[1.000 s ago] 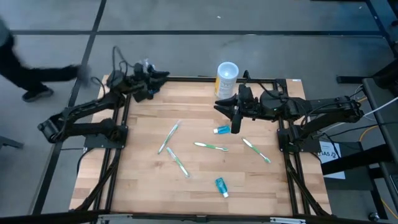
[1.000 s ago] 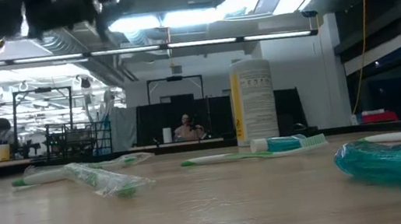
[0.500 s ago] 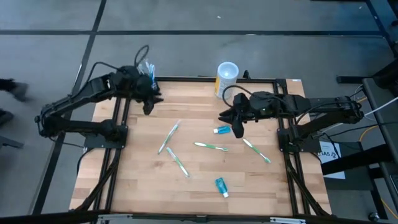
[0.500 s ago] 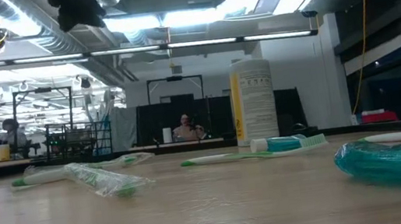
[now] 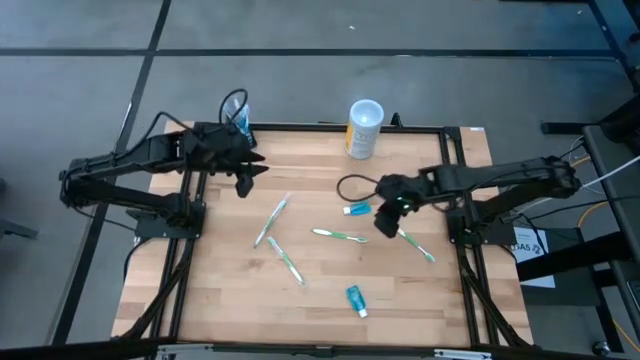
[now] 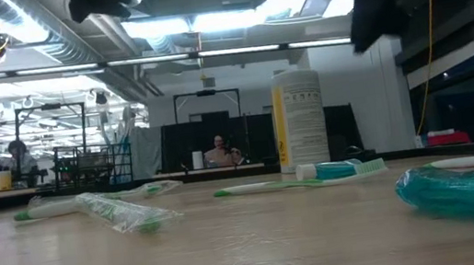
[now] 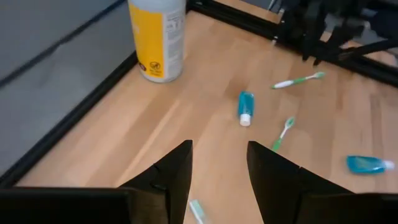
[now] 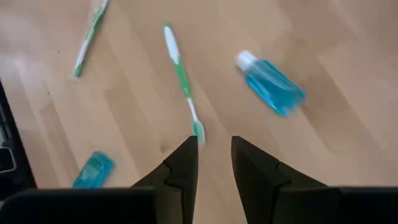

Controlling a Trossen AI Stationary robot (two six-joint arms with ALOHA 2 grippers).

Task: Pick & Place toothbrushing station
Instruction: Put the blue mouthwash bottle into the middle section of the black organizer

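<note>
Frankly, I could not find the black slotted toothbrushing station in any view. My right gripper hung open and empty toward the wooden table's three o'clock, above a green-and-white plastic toothbrush. My left gripper waited open at ten o'clock. Dropping there, I risked grabbing the brush or knocking the small blue tube instead.

Grey floor crossed by dark lines surrounds the table from ten to two o'clock. Level across it, ceiling lights glow at twelve o'clock, shelving stands at nine, and a person sits near centre.
</note>
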